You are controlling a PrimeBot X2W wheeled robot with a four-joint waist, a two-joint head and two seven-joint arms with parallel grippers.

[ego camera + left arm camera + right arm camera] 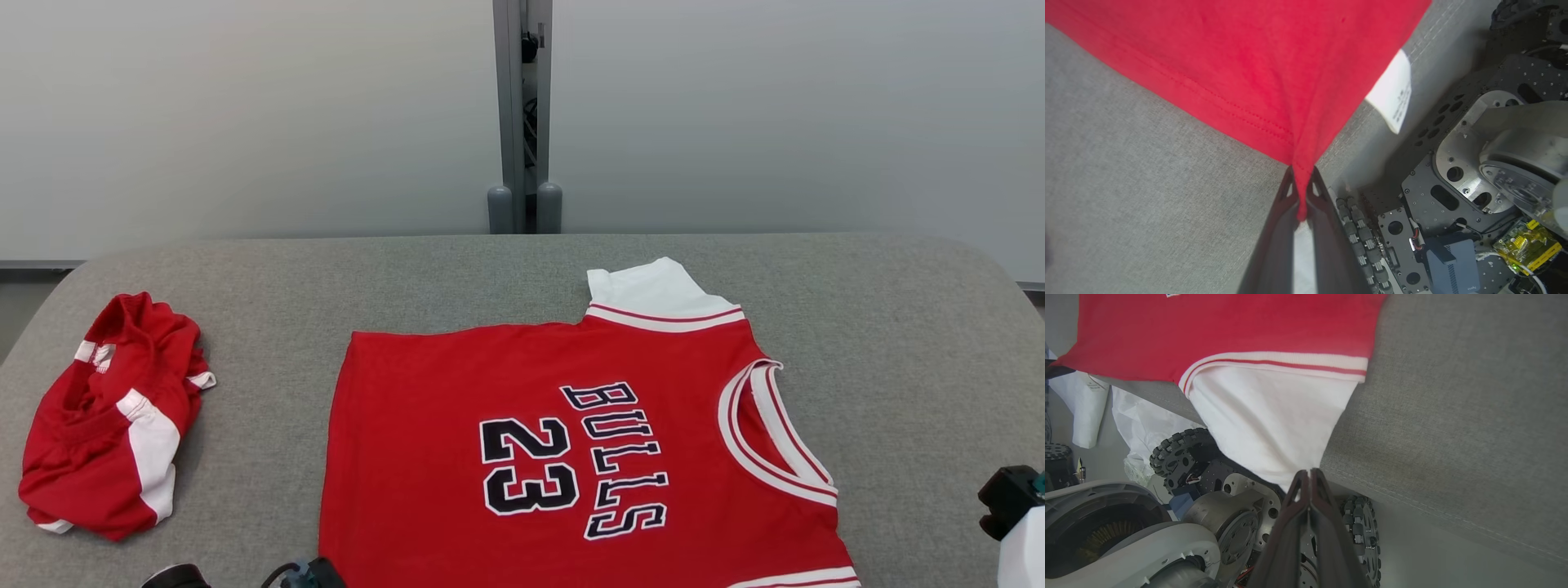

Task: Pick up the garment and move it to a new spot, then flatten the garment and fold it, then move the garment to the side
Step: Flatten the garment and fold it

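Two pincers grip one red jersey, which lies spread flat on the grey padded table. In the head view it reaches from the table's middle down to the 6 o'clock edge. Its black "BULLS" and "23" lettering is turned sideways. The white-trimmed neck opening sits at the jersey's 3 o'clock side, and a white shoulder piece sticks out at its 12 o'clock.

In the left wrist view, the left pincer is closed on a corner of the red hem. The cloth bunches into a narrow fold between the two dark fingers and fans out toward 12 o'clock. A white care label hangs off the jersey's edge at 2 o'clock from the fingertips, over the table's side.

In the right wrist view, the right pincer is closed on the tip of a white shoulder panel, just off the table's edge. The panel widens toward 11 o'clock, up to the red-and-white striped band. A black wheel of the robot's base shows at 9 o'clock from the fingertips.

A second red-and-white garment lies crumpled at 8 o'clock on the table in the head view, well apart from the jersey.
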